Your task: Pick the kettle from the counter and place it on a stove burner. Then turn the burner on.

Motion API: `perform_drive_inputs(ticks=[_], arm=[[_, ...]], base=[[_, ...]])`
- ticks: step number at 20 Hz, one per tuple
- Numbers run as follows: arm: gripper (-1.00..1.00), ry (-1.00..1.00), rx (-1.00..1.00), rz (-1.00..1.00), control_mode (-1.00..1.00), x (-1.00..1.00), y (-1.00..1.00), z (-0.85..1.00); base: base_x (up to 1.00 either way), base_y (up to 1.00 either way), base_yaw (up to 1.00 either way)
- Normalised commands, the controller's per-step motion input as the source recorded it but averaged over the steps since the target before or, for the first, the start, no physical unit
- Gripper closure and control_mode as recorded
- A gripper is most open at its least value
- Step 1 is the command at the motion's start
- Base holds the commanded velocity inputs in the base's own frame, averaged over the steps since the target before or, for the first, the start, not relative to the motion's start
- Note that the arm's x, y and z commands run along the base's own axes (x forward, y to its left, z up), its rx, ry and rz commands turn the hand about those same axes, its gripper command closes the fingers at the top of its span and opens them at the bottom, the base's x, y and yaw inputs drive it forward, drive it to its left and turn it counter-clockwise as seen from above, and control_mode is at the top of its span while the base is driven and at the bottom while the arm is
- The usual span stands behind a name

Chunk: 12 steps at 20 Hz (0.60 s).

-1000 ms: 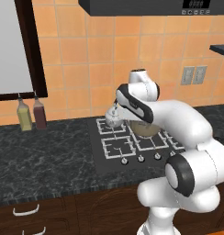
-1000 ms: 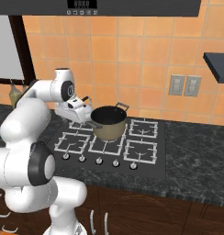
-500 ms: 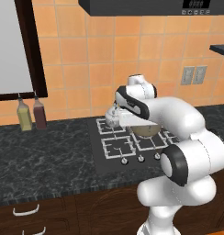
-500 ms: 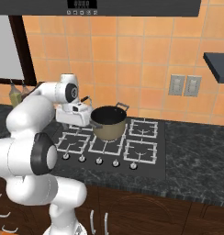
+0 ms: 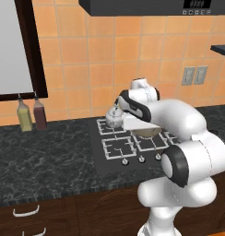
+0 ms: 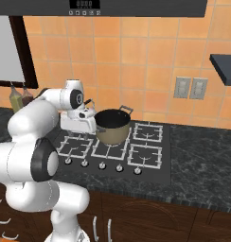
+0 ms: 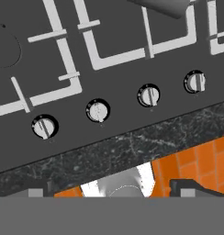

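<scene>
The small whitish-silver kettle (image 5: 115, 115) stands upright on the back left stove burner (image 5: 108, 125) of the black cooktop. In the right base view the kettle (image 6: 91, 112) peeks out from behind my white hand (image 6: 77, 122), which hovers right beside it. My gripper (image 7: 114, 190) is open, with nothing between its dark fingertips (image 7: 191, 187). The hand view looks down over the front burner grate (image 7: 63, 59) and a row of round silver knobs (image 7: 98, 110). The black marbled counter (image 5: 45, 156) runs left of the stove.
A bigger steel pot (image 6: 111, 126) sits on the middle back burner, close to the right of the kettle. Two bottles (image 5: 32, 114) stand against the wall at the left. Wall outlets (image 6: 191, 88) and a dark shelf (image 6: 224, 66) are on the right.
The arm has barely changed its pose, and the hand stays by the kettle. The kettle rests on its burner unmoved. The jaws remain open.
</scene>
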Motion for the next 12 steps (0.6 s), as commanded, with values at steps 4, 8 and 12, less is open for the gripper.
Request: perform_drive_inputs(ticks=[4,8,12], arm=[[-1.0,-0.05,0.0,0.07,-1.0,0.0,-0.14,-0.07],[-1.0,-0.14,0.0,0.07,-1.0,-0.01,0.0,-0.11],[-1.0,-0.01,0.0,0.09,-1.0,0.0,0.01,-0.31]], base=[[0.0,0.0,0.0],[0.0,0.0,0.0],[0.0,0.0,0.0]])
